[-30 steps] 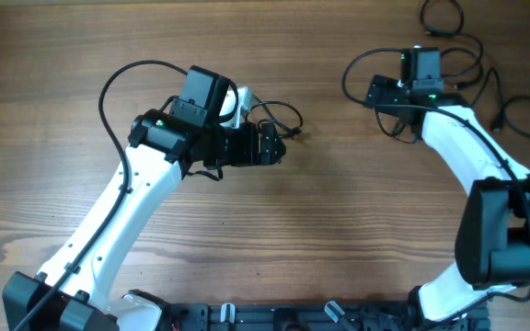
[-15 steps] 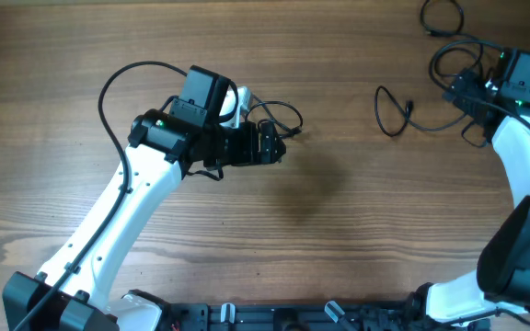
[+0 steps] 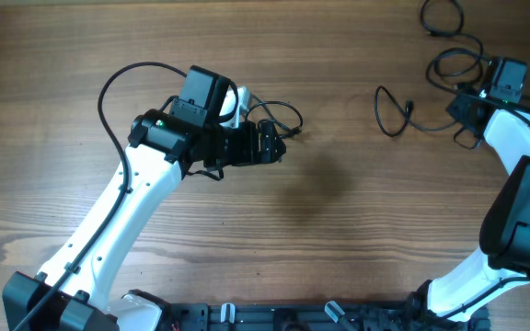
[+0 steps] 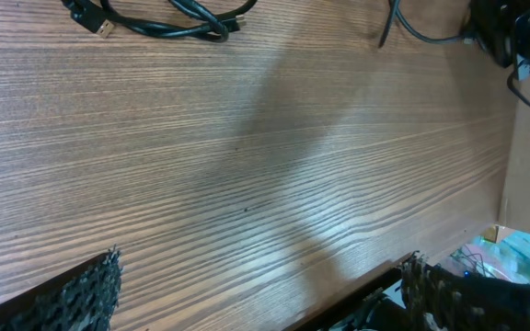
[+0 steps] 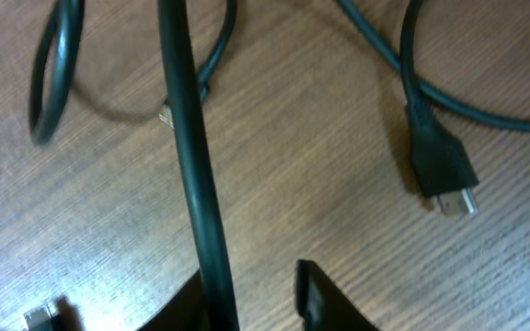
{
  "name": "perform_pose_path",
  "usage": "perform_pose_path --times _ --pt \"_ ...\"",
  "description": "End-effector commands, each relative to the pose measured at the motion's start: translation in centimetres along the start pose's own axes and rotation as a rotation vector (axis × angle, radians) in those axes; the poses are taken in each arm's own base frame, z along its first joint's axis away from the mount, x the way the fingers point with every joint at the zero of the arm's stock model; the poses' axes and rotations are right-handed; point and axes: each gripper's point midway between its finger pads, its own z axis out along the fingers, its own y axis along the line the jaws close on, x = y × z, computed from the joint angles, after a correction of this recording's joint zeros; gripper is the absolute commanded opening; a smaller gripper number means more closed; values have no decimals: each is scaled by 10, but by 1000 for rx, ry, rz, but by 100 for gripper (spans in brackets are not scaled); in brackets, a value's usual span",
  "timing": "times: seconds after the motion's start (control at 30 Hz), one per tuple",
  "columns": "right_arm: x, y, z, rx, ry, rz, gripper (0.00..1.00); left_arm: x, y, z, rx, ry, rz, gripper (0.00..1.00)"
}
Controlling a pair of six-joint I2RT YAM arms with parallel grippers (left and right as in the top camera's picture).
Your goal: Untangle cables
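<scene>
1. Thin black flexible cables (image 3: 377, 103) loop on the wooden worktop (image 3: 339, 230) at far right; more cables (image 4: 191, 32) lie near the left tool (image 4: 260, 285).
2. The left tool stands wide open.
3. The right tool (image 5: 254, 299) has narrowed jaws flanking one black cord (image 5: 196, 165); whether they grip it cannot be told.

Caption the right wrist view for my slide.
Black cable running up from the right gripper, silver-tipped plug lying beside.

Cables (image 5: 197, 184) black; plug (image 5: 440, 164) black, silver tip. Table (image 3: 339, 230) brown, streaky wood grain. Arms (image 3: 109, 221) white, black joints. Green light (image 3: 501, 90).
</scene>
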Motion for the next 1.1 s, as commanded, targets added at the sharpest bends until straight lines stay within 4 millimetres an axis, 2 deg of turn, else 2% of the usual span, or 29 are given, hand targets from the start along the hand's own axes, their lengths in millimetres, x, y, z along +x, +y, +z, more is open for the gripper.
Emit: perform_pose_path --times 0.0,0.13,0.23,0.33,0.37,0.47,0.5,0.63,0.7,0.83,0.9,0.97,1.0,1.03,1.07 --pt "-18 -8 2 15 -50 25 23 -1 4 0 -8 -4 -17 100" --pt "-35 -22 2 19 -100 31 19 -2 4 0 -7 -5 -17 100" --pt "-45 -20 2 -1 -137 -53 5 -4 2 0 -1 -16 -11 100" --pt "-46 -20 2 0 -140 -64 5 -5 2 0 1 -20 -9 100" --pt "-43 -21 2 3 -129 -63 23 -5 2 0 1 -20 -9 100" --pt "-35 -21 3 -5 -94 -51 87 -5 2 0 1 -20 -8 100" --pt "-32 -22 3 -2 -83 -27 92 -5 2 0 1 -20 -9 100" --pt "-30 -21 1 -36 -59 102 100 -5 2 0 0 -19 -9 100" --pt "-52 -16 -14 -137 -90 131 100 -5 2 0 0 -19 -9 100" --pt "-101 -25 -60 -306 -177 187 100 -5 2 0 1 -20 -8 100" --pt "-113 -39 -68 -327 -196 253 100 -5 2 0 0 -19 -9 99" --pt "-114 -57 -67 -301 -188 319 100 -5 2 0 0 -19 -10 100" --pt "-112 -71 -64 -252 -183 349 100 -5 2 0 -1 -17 -10 100" --pt "-106 -100 -59 -128 -181 419 100 -4 2 0 -1 -16 -11 100" --pt "-103 -115 -57 -60 -187 429 100 -4 2 0 -1 -16 -11 100"
